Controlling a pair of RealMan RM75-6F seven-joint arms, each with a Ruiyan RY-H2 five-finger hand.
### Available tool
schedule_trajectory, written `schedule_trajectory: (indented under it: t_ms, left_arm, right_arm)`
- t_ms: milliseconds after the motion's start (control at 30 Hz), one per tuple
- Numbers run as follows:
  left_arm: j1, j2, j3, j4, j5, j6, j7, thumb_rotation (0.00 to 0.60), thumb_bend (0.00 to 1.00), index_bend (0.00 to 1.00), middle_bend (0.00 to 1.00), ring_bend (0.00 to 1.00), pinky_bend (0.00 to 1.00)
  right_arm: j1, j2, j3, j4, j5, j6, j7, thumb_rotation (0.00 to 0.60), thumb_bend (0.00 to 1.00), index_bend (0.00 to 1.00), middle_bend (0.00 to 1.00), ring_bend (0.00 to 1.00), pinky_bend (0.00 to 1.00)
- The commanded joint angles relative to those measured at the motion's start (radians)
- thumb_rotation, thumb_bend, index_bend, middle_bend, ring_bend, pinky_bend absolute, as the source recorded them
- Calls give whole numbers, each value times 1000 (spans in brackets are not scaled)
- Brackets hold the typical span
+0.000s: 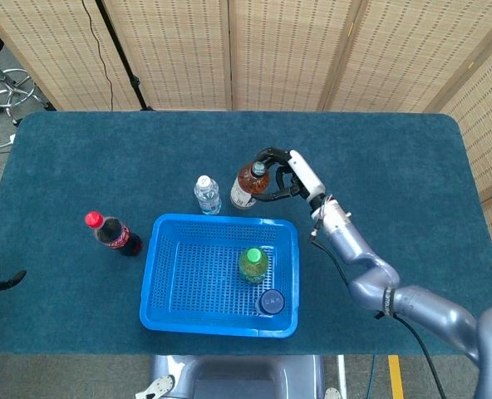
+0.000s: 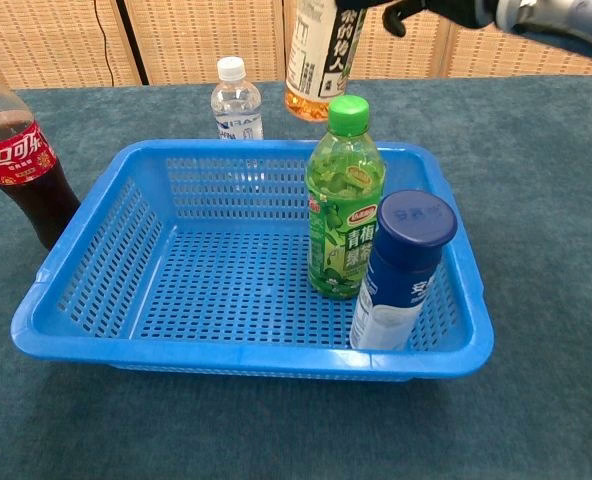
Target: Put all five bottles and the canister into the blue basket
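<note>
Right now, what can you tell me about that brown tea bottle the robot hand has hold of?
The tea bottle looks like clear plastic filled with amber-brown liquid, with a dark cap and a white label printed in dark characters. The right hand grips it near the top. The chest view shows its base lifted clear of the table, hanging above and behind the blue basket's far rim, roughly upright with a slight tilt. Nothing but the hand touches it. It is not yet in the basket.

head: high overhead, whole table | chest: low, close, forward | shared: blue basket (image 1: pixel 219 274) (image 2: pixel 246 250)
</note>
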Motion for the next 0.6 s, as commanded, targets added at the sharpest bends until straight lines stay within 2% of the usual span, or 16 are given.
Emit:
schedule_trajectory:
  t_ms: [33, 233, 600]
  left_arm:
    - [-5, -2, 3, -4, 5, -9, 7, 600, 40, 0, 0, 0, 0]
    - [-12, -7, 12, -10, 21, -13, 26, 600, 40, 0, 0, 0, 0]
    - [-1, -1, 20, -11, 39, 2, 7, 600, 40, 0, 0, 0, 0]
  right_arm:
    - [-106, 197, -20, -247, -70, 87, 41, 600, 465, 586, 637, 704, 744]
    - [-135, 240, -80, -332, -115, 112, -2, 600, 466, 586, 638, 705, 744]
    - [-133, 217, -141, -294, -112, 110, -55, 600, 466, 587, 638, 705, 744]
